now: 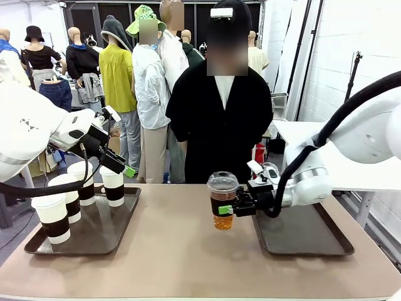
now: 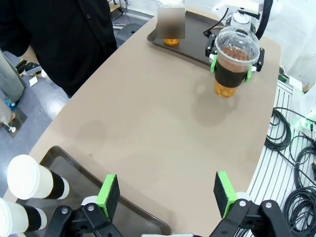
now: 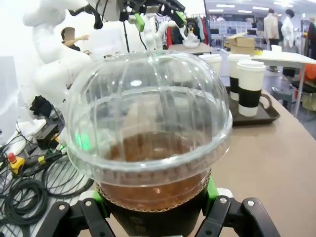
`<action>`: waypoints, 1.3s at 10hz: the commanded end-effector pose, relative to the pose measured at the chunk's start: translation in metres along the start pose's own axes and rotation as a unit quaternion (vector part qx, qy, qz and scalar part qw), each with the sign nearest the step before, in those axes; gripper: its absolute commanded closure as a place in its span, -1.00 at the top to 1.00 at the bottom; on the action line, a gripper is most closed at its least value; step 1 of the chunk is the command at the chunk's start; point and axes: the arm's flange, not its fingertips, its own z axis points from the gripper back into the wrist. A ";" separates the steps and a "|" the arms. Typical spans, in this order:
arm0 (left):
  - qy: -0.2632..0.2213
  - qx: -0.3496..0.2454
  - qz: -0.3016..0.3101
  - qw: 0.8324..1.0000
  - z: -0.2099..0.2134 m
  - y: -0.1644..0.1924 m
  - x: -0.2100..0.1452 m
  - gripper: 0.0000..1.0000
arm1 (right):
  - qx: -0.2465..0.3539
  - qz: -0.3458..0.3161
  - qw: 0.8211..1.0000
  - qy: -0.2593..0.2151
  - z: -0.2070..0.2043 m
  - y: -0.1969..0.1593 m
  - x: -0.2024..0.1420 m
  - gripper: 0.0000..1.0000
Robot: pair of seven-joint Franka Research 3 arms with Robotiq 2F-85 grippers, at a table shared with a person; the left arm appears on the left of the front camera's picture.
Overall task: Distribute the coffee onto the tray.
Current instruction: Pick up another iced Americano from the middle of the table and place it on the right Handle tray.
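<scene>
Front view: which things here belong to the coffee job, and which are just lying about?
Job:
- clear cup in right pincer
- four white sleeved cups on left tray
- right tray
- left pincer, open

Lying about:
- floor cables

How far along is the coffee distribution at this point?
Done: one clear cup of brown drink already stands on the right tray. In hand: the right gripper is shut on the second clear dome-lidded cup, held above the table between the trays. Left: four sleeved paper cups stand on the left tray, where the left gripper hangs open and empty.
</scene>
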 end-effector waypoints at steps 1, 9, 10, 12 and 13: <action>-0.005 -0.007 -0.002 1.000 0.001 0.002 0.000 1.00 | -0.006 -0.005 1.000 0.002 0.026 0.007 0.007 0.62; -0.005 -0.007 -0.002 1.000 0.001 0.002 0.000 1.00 | -0.093 -0.013 0.996 -0.005 0.125 0.000 -0.032 0.62; -0.005 -0.007 -0.002 1.000 0.001 0.002 0.000 1.00 | -0.094 -0.018 0.995 -0.002 0.131 -0.004 -0.036 0.62; -0.005 -0.007 -0.002 1.000 0.001 0.002 0.000 1.00 | -0.100 -0.007 0.995 0.002 0.146 -0.014 -0.046 0.62; -0.005 -0.007 -0.002 1.000 0.001 0.002 0.000 1.00 | -0.108 -0.005 0.994 0.000 0.152 -0.019 -0.051 0.62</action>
